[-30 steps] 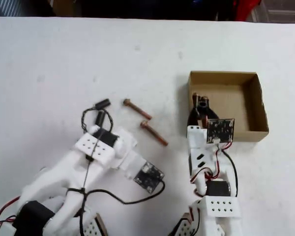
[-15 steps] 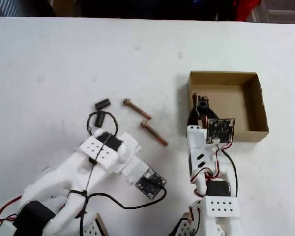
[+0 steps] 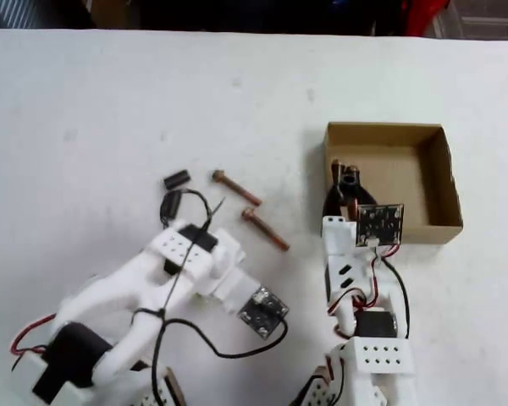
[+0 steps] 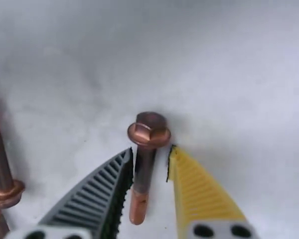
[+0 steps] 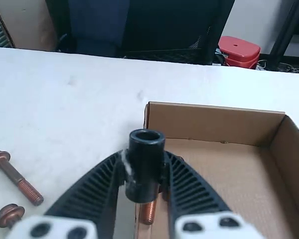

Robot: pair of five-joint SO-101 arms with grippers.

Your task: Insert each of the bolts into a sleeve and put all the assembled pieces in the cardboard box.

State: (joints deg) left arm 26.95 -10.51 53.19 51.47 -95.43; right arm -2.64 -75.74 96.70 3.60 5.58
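Progress looked roughly a third: right gripper (image 5: 144, 157) clamped an empty black sleeve (image 5: 144, 174) at the cardboard box (image 3: 385, 131) rim, not yet dropped. Left gripper (image 4: 150, 148) sat spread astride a loose bolt (image 4: 148, 132); second bolt (image 4: 4, 190) and two spare sleeves (image 3: 177, 179) lay unassembled on the white table (image 3: 110, 101), dark furniture (image 5: 139, 25) and a red object (image 5: 239, 50) behind.

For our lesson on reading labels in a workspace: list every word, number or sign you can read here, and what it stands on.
None can be read.
The brown cardboard box shows plain walls, the copper-coloured hex-head bolt bears no legible mark, and any print on the small black circuit board is too small to read.
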